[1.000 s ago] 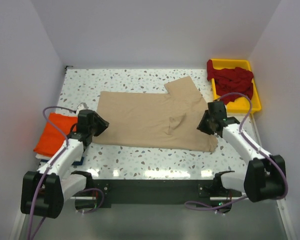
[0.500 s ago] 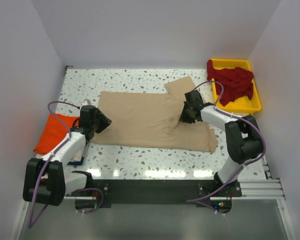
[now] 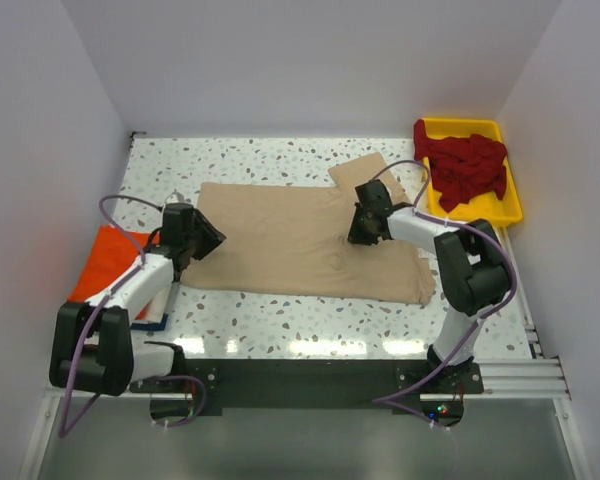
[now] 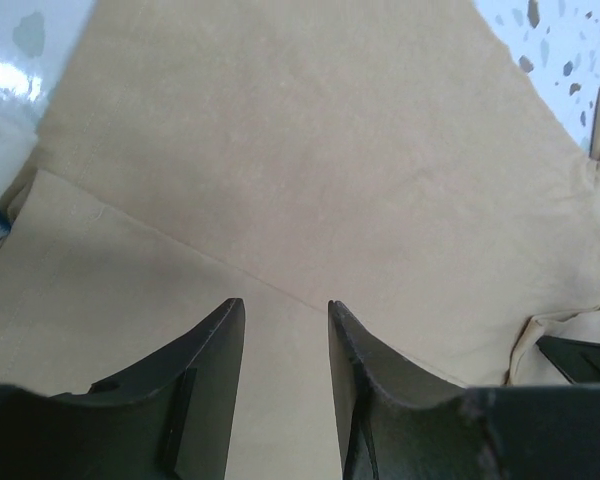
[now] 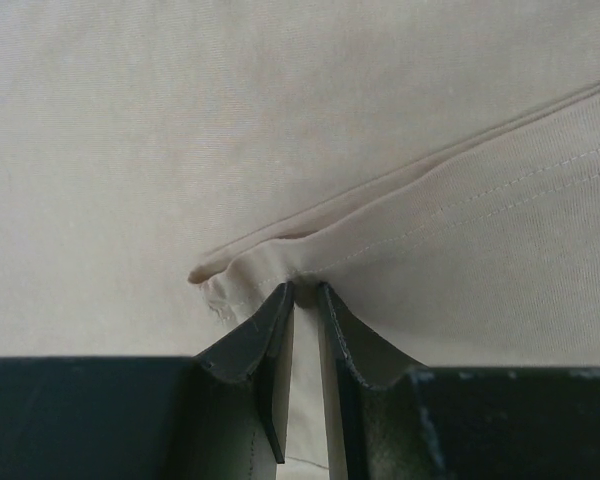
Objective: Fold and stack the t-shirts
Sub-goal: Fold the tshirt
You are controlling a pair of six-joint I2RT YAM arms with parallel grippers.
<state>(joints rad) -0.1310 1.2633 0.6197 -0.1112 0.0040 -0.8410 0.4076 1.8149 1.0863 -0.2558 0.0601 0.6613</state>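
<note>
Right wrist: end effector (image 5: 303,288) on beige t-shirt (image 5: 280,120)

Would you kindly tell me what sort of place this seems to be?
Likely a robot lab cell: white walls box in a speckled table, with a left arm and right arm bolted at its edge.

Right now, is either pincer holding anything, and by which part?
The right pincer pinches the beige t-shirt by a folded, stitched edge of its cloth. The left pincer is open over the shirt, holding nothing.
</note>
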